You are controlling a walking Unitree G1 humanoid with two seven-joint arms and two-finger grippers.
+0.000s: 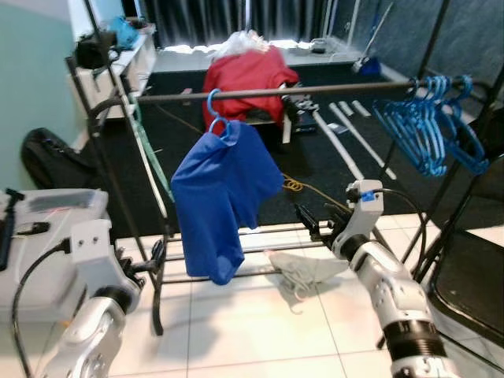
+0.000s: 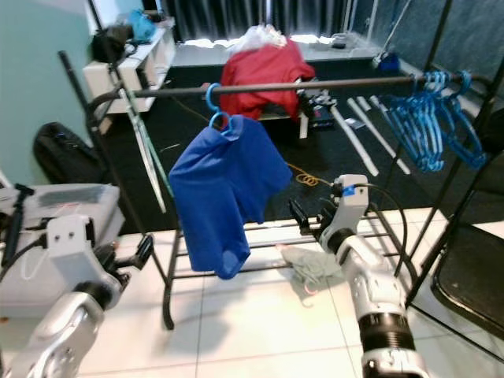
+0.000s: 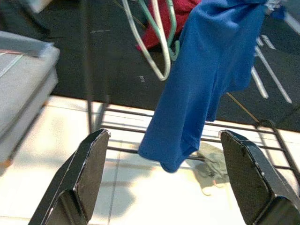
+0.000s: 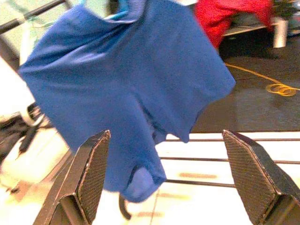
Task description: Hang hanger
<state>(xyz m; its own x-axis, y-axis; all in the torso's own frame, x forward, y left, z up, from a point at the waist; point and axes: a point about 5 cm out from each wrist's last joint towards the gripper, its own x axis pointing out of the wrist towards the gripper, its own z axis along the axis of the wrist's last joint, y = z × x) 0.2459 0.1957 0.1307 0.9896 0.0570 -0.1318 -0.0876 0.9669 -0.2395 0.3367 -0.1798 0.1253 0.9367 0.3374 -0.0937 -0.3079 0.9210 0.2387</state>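
Note:
A blue hanger (image 1: 214,110) hooks over the dark rail (image 1: 331,90) of a clothes rack, and a blue shirt (image 1: 223,197) hangs from it, a little askew. My right gripper (image 1: 313,220) is open, held low just to the right of the shirt's hem and apart from it; in the right wrist view its fingers (image 4: 89,178) stand wide with the shirt (image 4: 131,89) ahead. My left gripper (image 2: 142,250) is open too, low and left of the rack. Its fingers (image 3: 86,176) frame the shirt (image 3: 201,89) from a distance.
Several blue hangers (image 1: 429,126) bunch at the rail's right end. Pale green hangers (image 1: 150,150) hang at its left. A pale garment (image 1: 303,272) lies on the tiles under the rack. Red cloth (image 1: 244,75) sits behind, a grey box (image 1: 55,213) left, a black chair (image 1: 472,283) right.

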